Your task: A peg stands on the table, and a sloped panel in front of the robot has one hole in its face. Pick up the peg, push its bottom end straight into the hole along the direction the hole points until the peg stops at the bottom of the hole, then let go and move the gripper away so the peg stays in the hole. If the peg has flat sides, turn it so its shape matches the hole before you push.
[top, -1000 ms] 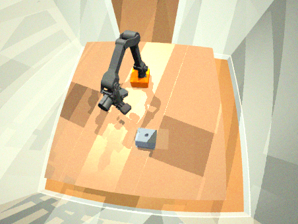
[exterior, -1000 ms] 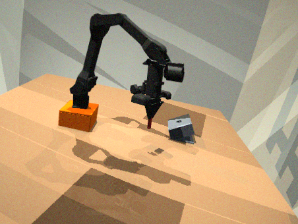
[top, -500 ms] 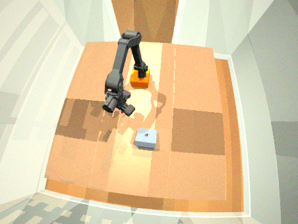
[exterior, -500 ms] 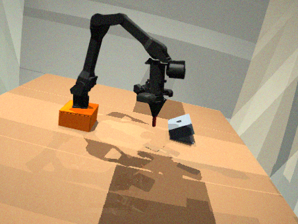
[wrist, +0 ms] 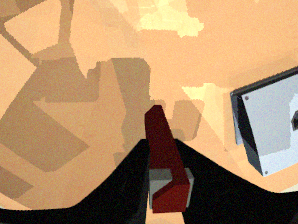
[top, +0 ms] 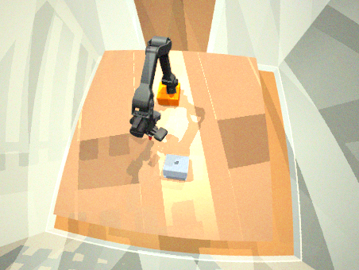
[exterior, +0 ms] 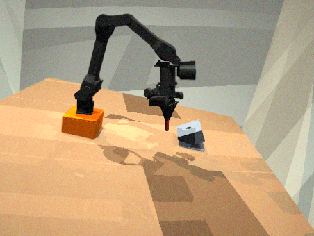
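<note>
The dark red peg (top: 150, 138) (exterior: 167, 125) (wrist: 162, 137) has flat sides and points downward from the fingers. My gripper (exterior: 168, 119) (wrist: 158, 145) is shut on the peg's upper part and holds it above the table. The grey-blue sloped panel (top: 171, 170) (exterior: 183, 130) (wrist: 267, 120) stands beyond the gripper from the base. The hole (top: 176, 162) (exterior: 188, 128) (wrist: 295, 120) is a small dark opening in its face, cut off by the right edge in the wrist view. The peg is apart from the panel, to its left in all three views.
The orange base block (top: 168, 99) (exterior: 78, 125) carries the arm at the back of the table (top: 246, 198) (exterior: 87, 201). Shadows of the arm and patches of light lie across the tabletop. Pale walls surround the table.
</note>
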Tool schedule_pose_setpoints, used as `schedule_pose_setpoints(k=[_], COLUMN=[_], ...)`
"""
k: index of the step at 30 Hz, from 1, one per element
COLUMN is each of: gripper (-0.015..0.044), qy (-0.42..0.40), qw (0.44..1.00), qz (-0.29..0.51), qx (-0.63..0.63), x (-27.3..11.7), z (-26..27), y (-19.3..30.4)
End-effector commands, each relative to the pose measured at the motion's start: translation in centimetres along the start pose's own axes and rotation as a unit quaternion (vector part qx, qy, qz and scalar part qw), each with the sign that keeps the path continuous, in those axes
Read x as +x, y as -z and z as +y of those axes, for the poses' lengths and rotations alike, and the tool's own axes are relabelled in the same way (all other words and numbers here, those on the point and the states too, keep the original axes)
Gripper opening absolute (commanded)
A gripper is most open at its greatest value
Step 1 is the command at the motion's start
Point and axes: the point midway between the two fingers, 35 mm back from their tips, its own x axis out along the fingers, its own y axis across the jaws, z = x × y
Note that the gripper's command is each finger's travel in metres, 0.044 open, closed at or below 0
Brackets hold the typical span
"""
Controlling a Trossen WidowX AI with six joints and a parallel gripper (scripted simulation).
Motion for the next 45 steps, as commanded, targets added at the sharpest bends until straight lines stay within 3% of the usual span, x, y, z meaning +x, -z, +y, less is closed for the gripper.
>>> schedule_pose_setpoints(k=[1,45], gripper=[0.0000,0.0000], qy=[0.000,0.037], qw=[1.000,0.990], qz=[0.007,0.084], qx=[-0.009,-0.107], x=[-0.1,-1.8], z=[-0.5,-8.3], y=[0.1,-0.1])
